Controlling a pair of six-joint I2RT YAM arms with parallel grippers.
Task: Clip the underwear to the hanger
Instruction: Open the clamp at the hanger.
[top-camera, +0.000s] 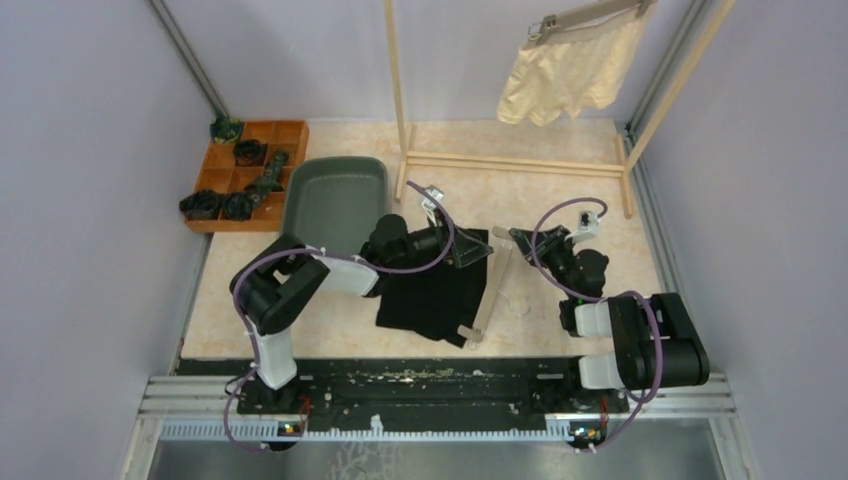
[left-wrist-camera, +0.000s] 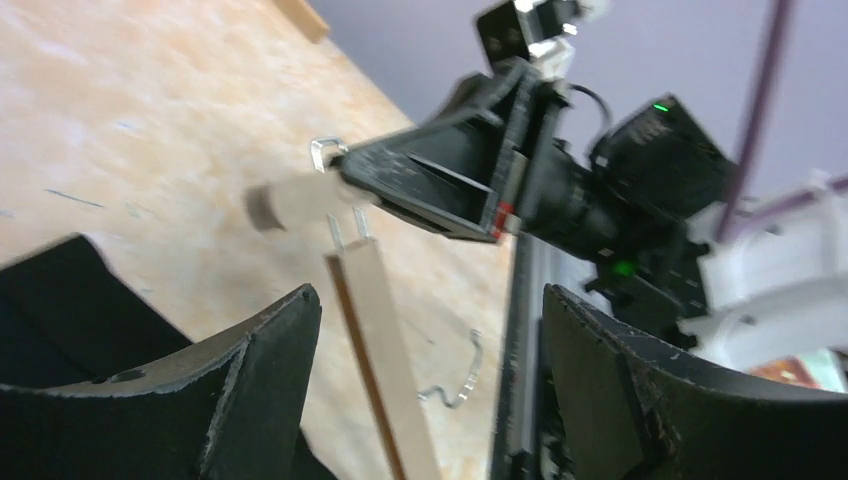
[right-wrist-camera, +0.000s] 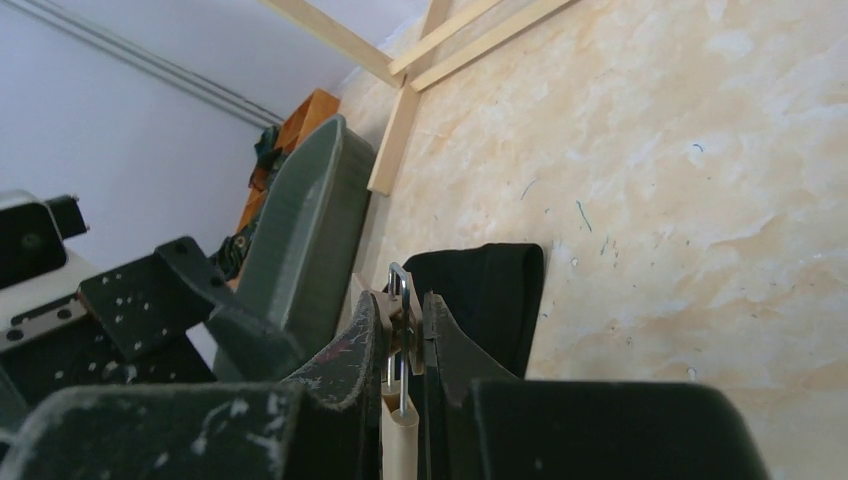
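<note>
The black underwear (top-camera: 430, 292) lies flat on the table. A wooden clip hanger (top-camera: 490, 290) lies along its right edge, with its metal hook (left-wrist-camera: 455, 385) on the table. My right gripper (top-camera: 512, 236) is shut on the hanger's far end clip (right-wrist-camera: 402, 318), which it pinches between its fingers. My left gripper (top-camera: 478, 250) is open at the underwear's far right corner. In the left wrist view the hanger bar (left-wrist-camera: 380, 340) runs between its spread fingers (left-wrist-camera: 270, 360), with black fabric (left-wrist-camera: 60, 300) at the left. The cream underwear (top-camera: 570, 70) hangs clipped on a hanger on the rack.
A grey bin (top-camera: 335, 200) stands behind the left arm, also in the right wrist view (right-wrist-camera: 310, 230). An orange compartment tray (top-camera: 250, 175) with dark bundled cloth is at the far left. The wooden rack's base rails (top-camera: 510, 162) cross the far side.
</note>
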